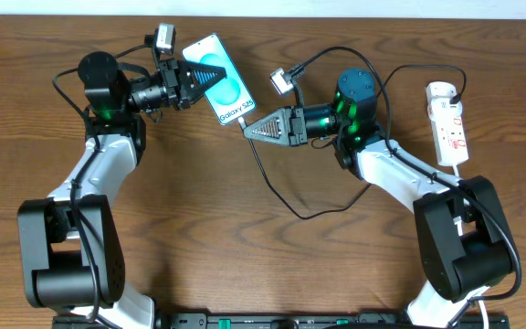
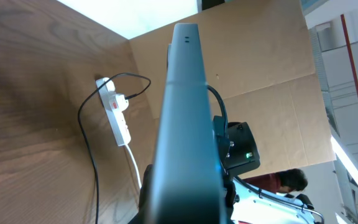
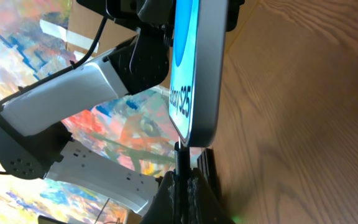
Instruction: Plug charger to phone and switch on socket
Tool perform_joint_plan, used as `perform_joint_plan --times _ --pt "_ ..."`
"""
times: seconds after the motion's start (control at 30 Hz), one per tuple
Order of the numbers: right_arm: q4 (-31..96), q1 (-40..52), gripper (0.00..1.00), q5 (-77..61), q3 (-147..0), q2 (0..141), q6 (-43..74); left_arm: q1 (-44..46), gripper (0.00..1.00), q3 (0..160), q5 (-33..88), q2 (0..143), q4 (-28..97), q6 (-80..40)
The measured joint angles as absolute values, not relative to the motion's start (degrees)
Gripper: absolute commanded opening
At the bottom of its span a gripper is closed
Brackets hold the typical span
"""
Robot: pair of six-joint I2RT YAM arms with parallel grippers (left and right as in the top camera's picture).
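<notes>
**Inspector:** Phone [image 1: 234,96]: location and hold?

**Assessor:** It is screen up in the overhead view and appears raised off the wooden table [image 1: 245,265]. The left gripper [image 1: 210,73] is clamped on its upper half, with one finger lying over the screen.

**Inspector:** Charger?

**Assessor:** The charger [image 1: 277,187] runs in a loose loop across the table from the socket [image 1: 447,123]. Its connector tip [image 3: 180,154] is pinched between the closed fingers of the right gripper [image 1: 249,128] and meets the phone's bottom edge. In the right wrist view the tip is in line with that edge. Whether it is fully seated, I cannot tell.

**Inspector:** Step in hand?

**Assessor:** In my judgement, insertion, near its end. The socket switch is not yet attended to. Both grippers are well apart from it, and its state is too small to read.

**Inspector:** Recommendations?

**Assessor:** Push straight along the phone's long axis, with no sideways load on the tip. The left grip must brace firmly, since nothing supports the phone from beneath. Cable slack looks ample, so I expect no pull-back. Release the connector only once it sits flush. Lay the phone down before reaching for the switch.
</notes>
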State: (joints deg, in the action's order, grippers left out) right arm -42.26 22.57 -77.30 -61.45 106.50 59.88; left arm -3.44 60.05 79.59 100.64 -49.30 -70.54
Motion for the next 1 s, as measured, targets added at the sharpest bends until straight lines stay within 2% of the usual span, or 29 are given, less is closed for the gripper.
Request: perform_joint_plan --times 1.0 --pt "-42.2 22.0 0.01 -77.1 -61.5 106.5 59.9 -3.4 0.07 60.1 79.6 100.6 -49.9 -70.5"
